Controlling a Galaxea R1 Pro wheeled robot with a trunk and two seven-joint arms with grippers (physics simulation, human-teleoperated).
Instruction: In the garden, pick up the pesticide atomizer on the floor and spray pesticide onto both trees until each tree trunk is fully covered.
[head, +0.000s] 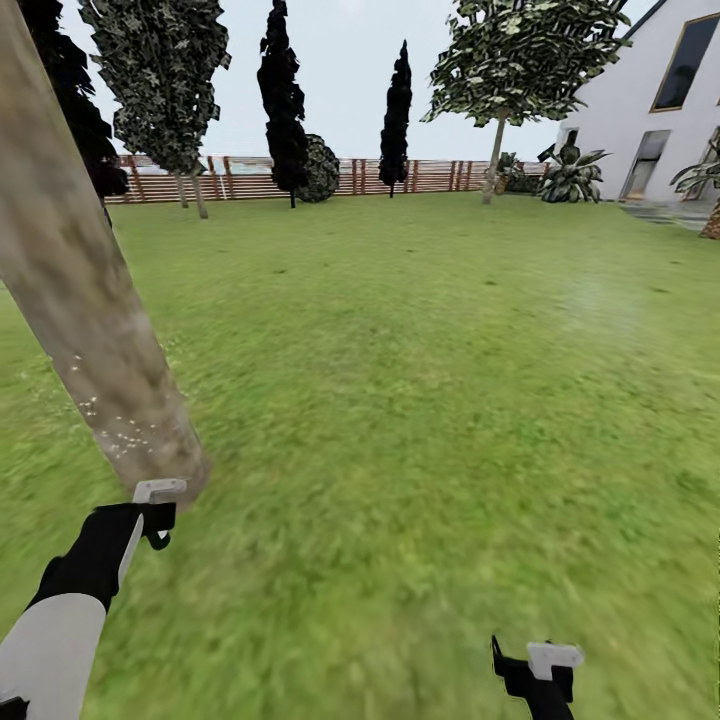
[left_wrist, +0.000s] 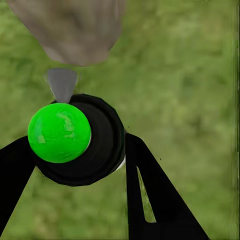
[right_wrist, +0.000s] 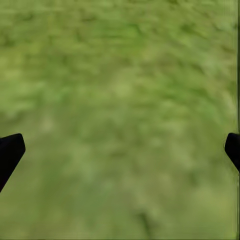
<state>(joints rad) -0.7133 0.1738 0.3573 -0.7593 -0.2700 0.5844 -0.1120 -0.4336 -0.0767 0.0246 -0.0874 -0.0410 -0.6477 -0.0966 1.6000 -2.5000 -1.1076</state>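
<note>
nearest the left wrist camera, the pesticide atomizer (left_wrist: 75, 137), a green ball on a round black body, sits clamped between the left gripper (head: 152, 515) fingers, its grey nozzle aimed at the tree trunk (head: 90, 310) at about ten o'clock. white pesticide (head: 125, 430) specks dot only the trunk's lower part. the atomizer looks small, rigid and probably light; the smooth rounded body could twist, so gripping across its black middle seems soundest. at five o'clock the right gripper (head: 535, 665) hangs spread wide over the floor (head: 420, 420), holding nothing.
</note>
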